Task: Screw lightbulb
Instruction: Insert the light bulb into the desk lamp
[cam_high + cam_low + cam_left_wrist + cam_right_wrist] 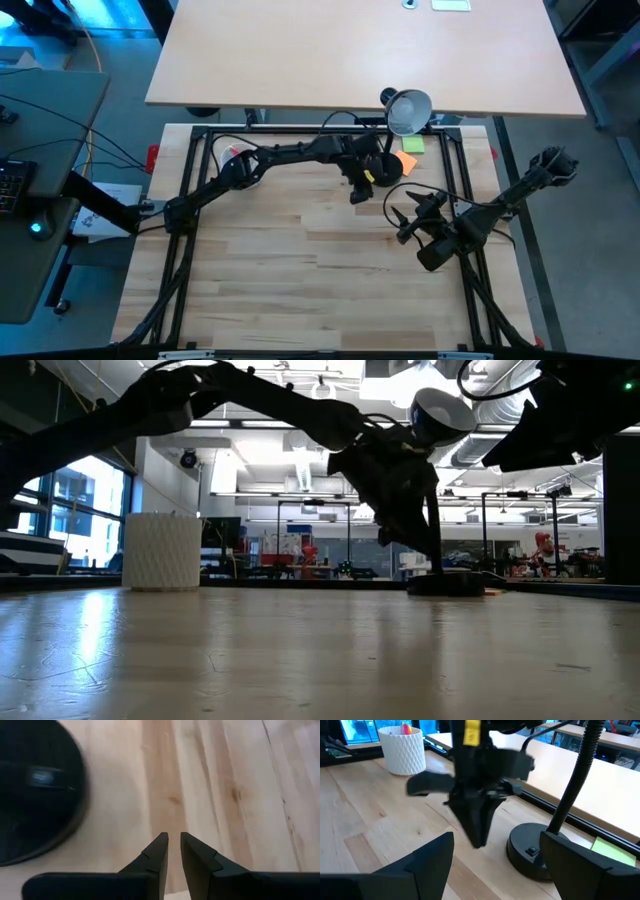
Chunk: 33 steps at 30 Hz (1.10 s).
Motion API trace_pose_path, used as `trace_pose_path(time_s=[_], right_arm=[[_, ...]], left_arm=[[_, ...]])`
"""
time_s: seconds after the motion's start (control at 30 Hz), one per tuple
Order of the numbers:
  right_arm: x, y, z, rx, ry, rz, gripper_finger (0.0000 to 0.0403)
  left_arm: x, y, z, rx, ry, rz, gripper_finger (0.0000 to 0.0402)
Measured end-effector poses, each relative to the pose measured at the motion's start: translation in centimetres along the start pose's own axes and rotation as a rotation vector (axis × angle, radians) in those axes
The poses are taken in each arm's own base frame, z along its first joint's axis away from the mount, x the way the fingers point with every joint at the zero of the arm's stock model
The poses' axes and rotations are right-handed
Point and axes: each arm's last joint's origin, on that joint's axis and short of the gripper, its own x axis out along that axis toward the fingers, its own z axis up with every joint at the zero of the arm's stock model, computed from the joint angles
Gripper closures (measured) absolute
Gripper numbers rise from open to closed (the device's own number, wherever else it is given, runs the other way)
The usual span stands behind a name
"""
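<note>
Lightbulb: not picked out for certain in any view. The desk lamp's head (pixel 408 110) shows a pale inside from above and from table height, but whether that is the bulb seated in the socket or only the reflector, I cannot tell. The left gripper (pixel 174 840) hangs just above the wooden table (pixel 280 280), close beside the lamp's round black base (pixel 35 790), pointing down. Its fingers are drawn nearly together with only a thin slit between, and nothing is in them. The right gripper (pixel 400 225) waits nearby on the near side of the lamp, fingers spread wide and empty. Progress, as a judgement: no bulb is in either gripper, so either it is already in the lamp or it lies somewhere unseen — the frames do not settle which. If it is unseated, finding, lifting and threading all remain. Writing: none legible. There is a yellow tag on the left wrist (pixel 471 732), blank as far as it shows, and green (pixel 412 145) and orange (pixel 406 160) paper notes by the base. A white textured cup (pixel 402 750) with pink items stands well apart.
</note>
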Motion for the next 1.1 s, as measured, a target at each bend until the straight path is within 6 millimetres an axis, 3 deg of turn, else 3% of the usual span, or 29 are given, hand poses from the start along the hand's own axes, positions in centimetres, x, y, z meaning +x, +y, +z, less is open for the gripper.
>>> trace_pose_path(time_s=[0.43,0.67,0.87,0.97,1.1], right_arm=[[0.0,0.0,0.0,0.006,-0.001,0.002,0.0111],[0.0,0.2,0.1,0.016,0.003,0.012,0.0111],[0.0,0.3,0.1,-0.013,0.001,0.017,0.0111],[0.0,0.4,0.2,0.002,0.001,0.023,0.0111],[0.0,0.5,0.2,0.011,0.002,0.029,0.0111]], left_arm=[[1.0,-3.0,-1.1,-0.062,0.202,0.176,0.0356],[-1.4,-7.4,0.1,-0.011,0.251,0.369,0.0356],[-1.7,-11.7,0.4,0.043,0.282,0.464,0.0356],[-1.5,-12.9,0.0,0.070,0.324,0.591,0.0356],[-1.3,-12.6,-0.6,0.058,0.354,0.671,0.0356]])
